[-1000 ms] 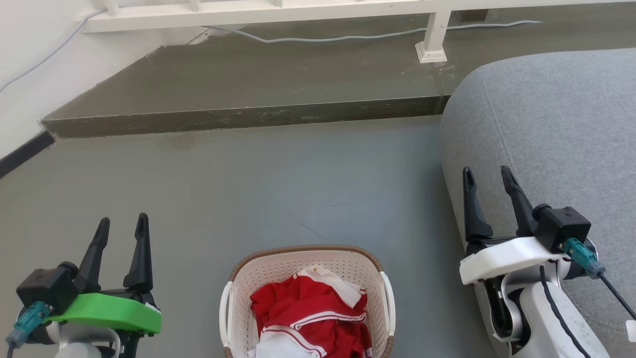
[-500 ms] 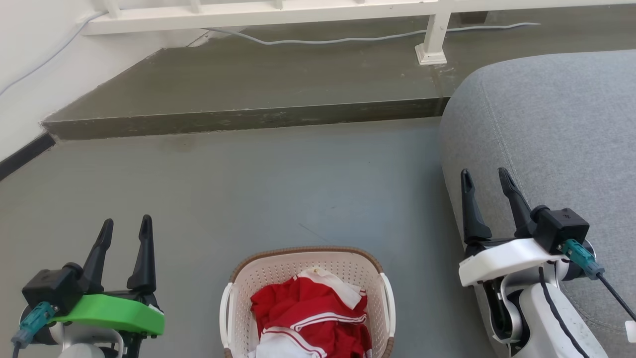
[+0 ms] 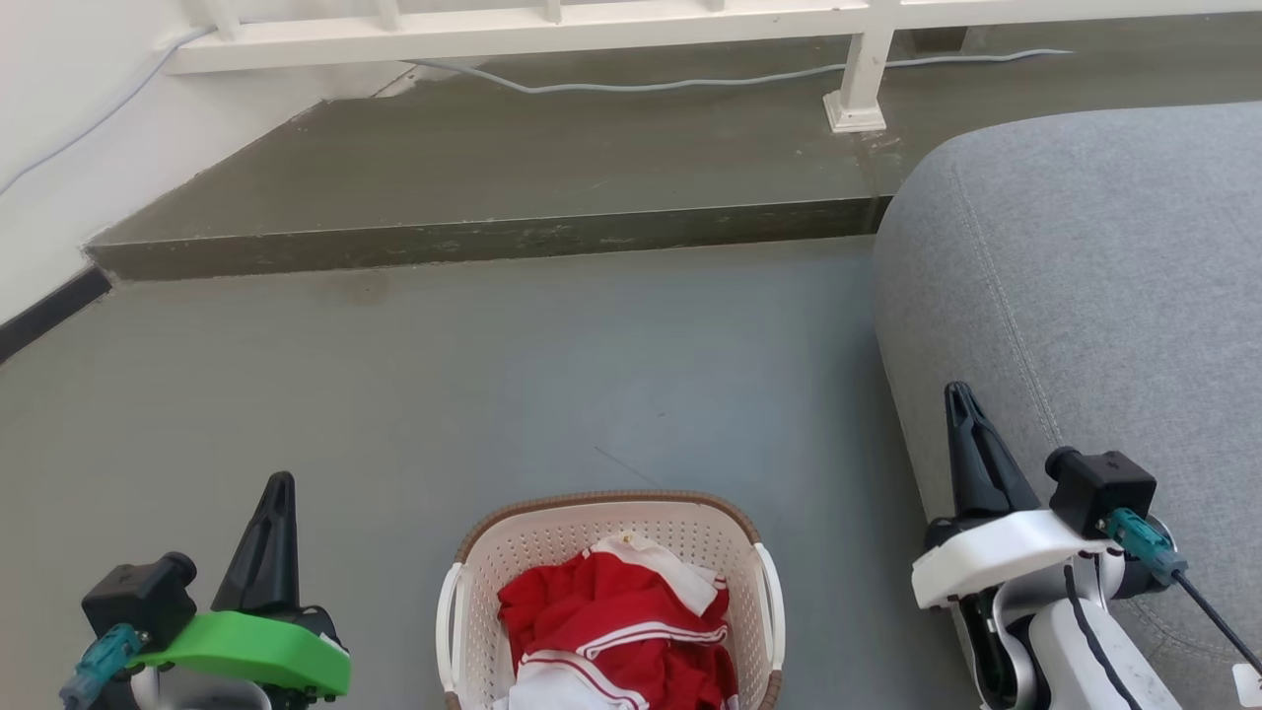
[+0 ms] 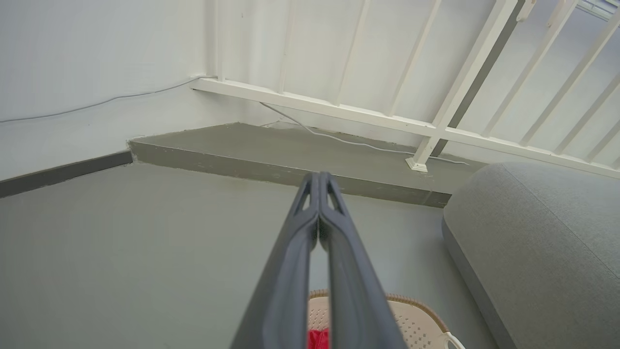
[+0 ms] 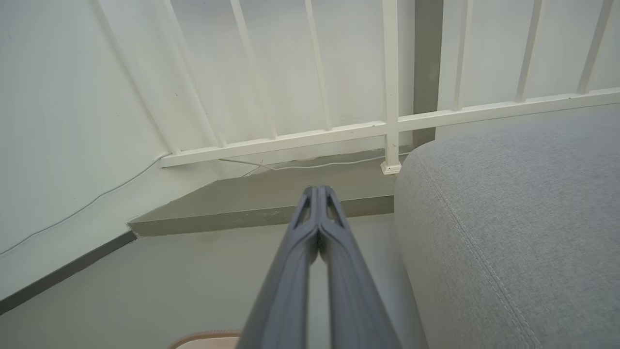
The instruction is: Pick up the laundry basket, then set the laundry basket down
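Observation:
The laundry basket (image 3: 552, 537) stands on the grey floor at the bottom middle of the head view, cream perforated plastic with a brown rim, white side handles and red-and-white clothes inside. My left gripper (image 3: 279, 485) is low at its left, shut with nothing held, well apart from the basket. My right gripper (image 3: 958, 396) is at its right beside the sofa, also shut and empty. The left wrist view has my left gripper (image 4: 319, 178) with fingertips pressed together above the basket's rim (image 4: 416, 306). In the right wrist view my right gripper (image 5: 318, 192) is closed, a sliver of the basket's rim (image 5: 206, 335) below.
A grey sofa (image 3: 1094, 286) fills the right side, close to my right arm. A raised concrete step (image 3: 473, 232) crosses the far floor, with a white railing (image 3: 552, 25) and a grey cable (image 3: 690, 77) behind. A white wall (image 3: 59, 118) lies at the left.
Both grippers have gone from open to shut, their fingers now together. Both have dropped lower in the head view. The basket has stayed in place.

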`<state>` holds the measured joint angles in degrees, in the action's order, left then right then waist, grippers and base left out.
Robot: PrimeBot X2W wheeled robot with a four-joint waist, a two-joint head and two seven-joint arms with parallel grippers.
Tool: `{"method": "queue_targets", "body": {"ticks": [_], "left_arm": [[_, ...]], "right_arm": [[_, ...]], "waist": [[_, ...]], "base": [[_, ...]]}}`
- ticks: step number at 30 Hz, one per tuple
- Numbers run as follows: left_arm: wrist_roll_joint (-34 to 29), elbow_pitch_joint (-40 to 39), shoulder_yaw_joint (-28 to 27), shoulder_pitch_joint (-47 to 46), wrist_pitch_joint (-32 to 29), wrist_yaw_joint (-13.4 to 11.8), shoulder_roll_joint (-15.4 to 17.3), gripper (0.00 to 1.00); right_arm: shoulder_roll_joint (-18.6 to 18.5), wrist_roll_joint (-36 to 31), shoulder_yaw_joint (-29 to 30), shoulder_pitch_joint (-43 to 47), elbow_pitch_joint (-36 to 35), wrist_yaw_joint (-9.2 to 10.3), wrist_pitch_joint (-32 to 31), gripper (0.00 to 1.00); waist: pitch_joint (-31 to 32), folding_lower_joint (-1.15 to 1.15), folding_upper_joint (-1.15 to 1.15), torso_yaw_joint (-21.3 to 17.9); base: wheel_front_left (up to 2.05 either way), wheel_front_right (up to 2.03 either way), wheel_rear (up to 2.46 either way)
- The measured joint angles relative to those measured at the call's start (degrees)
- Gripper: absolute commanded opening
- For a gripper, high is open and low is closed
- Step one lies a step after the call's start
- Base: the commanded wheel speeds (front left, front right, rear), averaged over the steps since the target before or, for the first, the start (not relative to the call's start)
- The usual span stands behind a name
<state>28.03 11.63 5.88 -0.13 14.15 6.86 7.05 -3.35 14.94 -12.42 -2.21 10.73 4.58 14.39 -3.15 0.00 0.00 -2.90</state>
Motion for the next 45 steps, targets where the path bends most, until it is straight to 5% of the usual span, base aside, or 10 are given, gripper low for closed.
{"method": "queue_targets", "body": {"ticks": [45], "left_arm": [[28.4,1.7,-4.1,-0.2,-9.2,0.0,-2.1,0.0]], "right_arm": [[-0.3,36.0,6.6,0.4,0.0,-4.27,-7.2,0.0]], "waist": [[1.3,0.0,0.0,1.4]], "base": [[0.0,0.0,0.0]]}}
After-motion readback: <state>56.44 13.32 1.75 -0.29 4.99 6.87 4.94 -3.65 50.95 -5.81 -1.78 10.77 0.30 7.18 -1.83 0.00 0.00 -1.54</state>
